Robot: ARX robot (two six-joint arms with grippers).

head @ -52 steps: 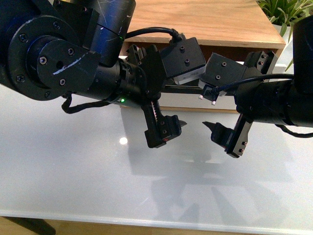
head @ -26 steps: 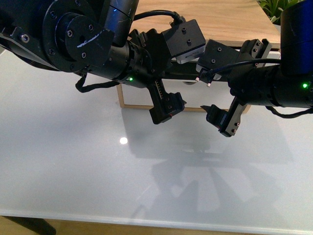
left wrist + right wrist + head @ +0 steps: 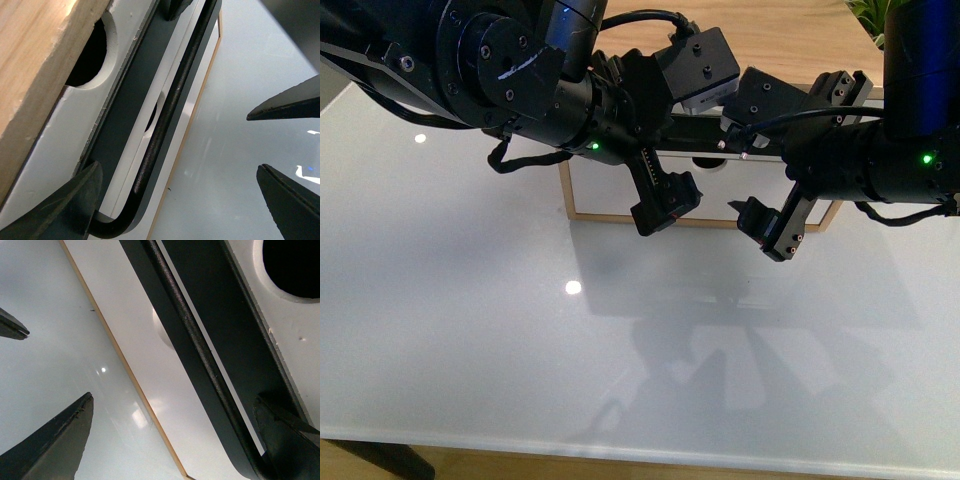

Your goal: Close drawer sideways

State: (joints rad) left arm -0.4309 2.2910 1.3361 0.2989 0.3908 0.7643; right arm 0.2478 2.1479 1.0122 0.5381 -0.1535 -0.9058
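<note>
Two ARX arms crowd the white front of the drawer [image 3: 610, 190], which sits at the top of a light-wood box [image 3: 790, 40] at the far side of a glossy white bench [image 3: 470, 330]. From these angles it is not clear how far the drawer stands out.

The left pincer [image 3: 178, 169] is spread wide. The drawer's long bar handle [image 3: 170, 110] runs through the gap, with one of the fingers [image 3: 60, 210] close to the bend at the bar's end (whether it touches cannot be told). The right pincer [image 3: 173, 399] is spread just as wide and straddles the bar near its other bend. Neither grips anything.

The step in hand appears to be pushing the drawer shut, with most of the push already made. The rest of the push likely calls for both arms to bear on the bar or panel together and evenly, so that a wide, shallow drawer does not skew in its runners.

The bar is matte black with a fine pebbled texture, and it is round in section and curved at the ends. The panel behind it is smooth, flat and white, edged in pale wood, with a semicircular notch [image 3: 161, 330] cut in its top edge. Above it, the notched upper drawer front [image 3: 65, 130] has a chipped white edge under raw, pale timber.
</note>
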